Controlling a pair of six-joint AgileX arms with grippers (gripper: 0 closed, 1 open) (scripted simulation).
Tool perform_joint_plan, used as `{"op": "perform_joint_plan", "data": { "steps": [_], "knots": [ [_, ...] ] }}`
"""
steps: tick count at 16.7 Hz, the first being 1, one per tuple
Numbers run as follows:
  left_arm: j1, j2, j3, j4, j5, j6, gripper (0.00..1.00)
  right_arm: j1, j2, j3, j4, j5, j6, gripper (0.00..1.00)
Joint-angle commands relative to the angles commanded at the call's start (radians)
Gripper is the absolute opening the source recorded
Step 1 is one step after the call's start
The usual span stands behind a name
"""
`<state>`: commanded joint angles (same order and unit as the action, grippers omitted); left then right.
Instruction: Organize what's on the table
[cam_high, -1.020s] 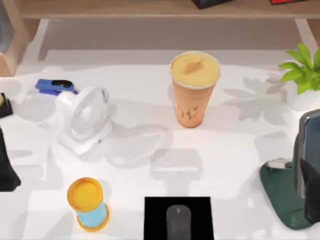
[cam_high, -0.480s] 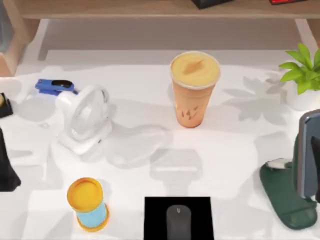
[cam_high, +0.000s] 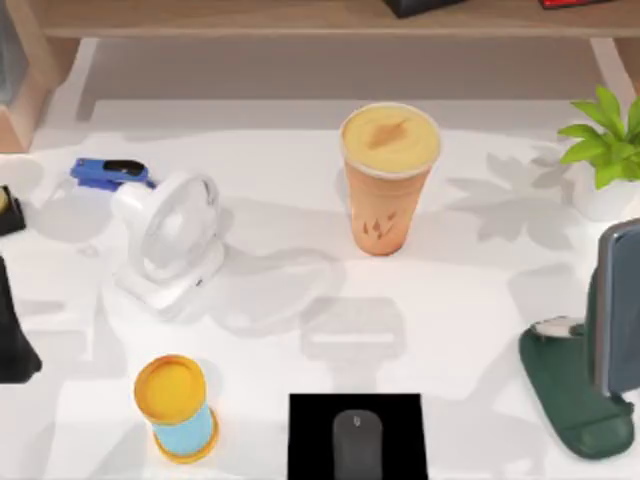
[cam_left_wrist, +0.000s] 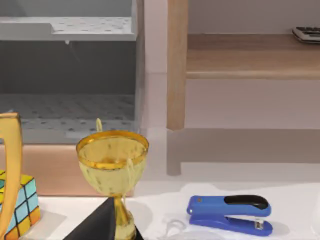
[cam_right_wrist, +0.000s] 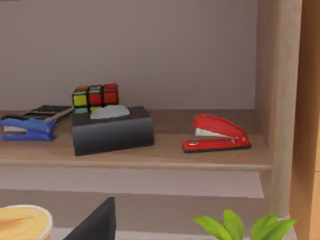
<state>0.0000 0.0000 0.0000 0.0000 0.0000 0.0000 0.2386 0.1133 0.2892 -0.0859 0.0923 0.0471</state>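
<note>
table beneath both parked arms

I am reading no words, numbers or brand names anywhere. The orange cup is showing small dark marks on its side, but I am not making them out as letters.

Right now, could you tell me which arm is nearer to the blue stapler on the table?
Left. The left arm sits at the table's left edge, just below the blue stapler; the right arm is out of the top view.
</note>
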Motion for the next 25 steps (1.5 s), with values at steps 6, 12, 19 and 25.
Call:
{"op": "perform_joint_plan", "data": {
  "steps": [6,12,19,25],
  "knots": [
    [0.000,0.000,0.000,0.000,0.000,0.000,1.00,-0.220,-0.105,-0.247,0.084,-0.086,-0.045,1.00],
    [0.000,0.000,0.000,0.000,0.000,0.000,1.00,-0.239,-0.113,-0.289,0.086,-0.092,-0.047,1.00],
    [-0.133,0.211,0.074,0.147,-0.106,0.006,1.00,-0.239,-0.113,-0.289,0.086,-0.092,-0.047,1.00],
    [-0.420,0.713,0.248,0.451,-0.324,0.014,1.00,-0.239,-0.113,-0.289,0.086,-0.092,-0.047,1.00]
  ]
}}
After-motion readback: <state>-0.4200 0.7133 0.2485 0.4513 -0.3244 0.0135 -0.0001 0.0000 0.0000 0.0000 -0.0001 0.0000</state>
